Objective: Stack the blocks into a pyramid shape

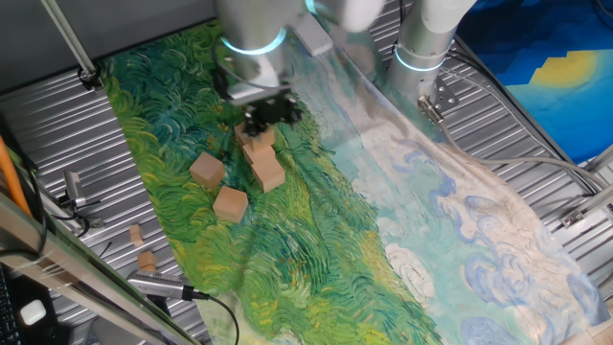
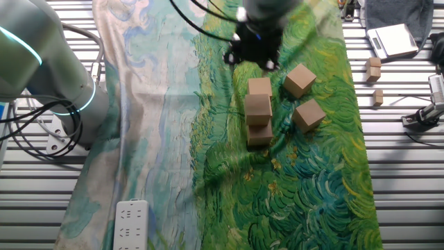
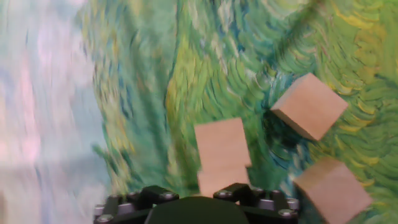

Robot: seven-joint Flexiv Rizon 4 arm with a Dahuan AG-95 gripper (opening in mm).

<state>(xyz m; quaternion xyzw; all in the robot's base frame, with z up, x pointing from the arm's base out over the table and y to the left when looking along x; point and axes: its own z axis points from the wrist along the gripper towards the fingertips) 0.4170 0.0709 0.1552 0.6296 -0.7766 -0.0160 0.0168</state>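
- Wooden blocks stacked (image 2: 258, 111) stand on the painted cloth (image 2: 305, 194); two loose blocks (image 2: 309, 114) lie beside the stack.
- My hand (image 2: 254, 54) hovers over the stack; it's spread.

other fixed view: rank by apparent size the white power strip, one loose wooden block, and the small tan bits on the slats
1. White power strip, largest.
2. Loose block; the other loose block looks alike.
3. Small tan bits, smallest.
Nearness to the camera may enlarge the strip.
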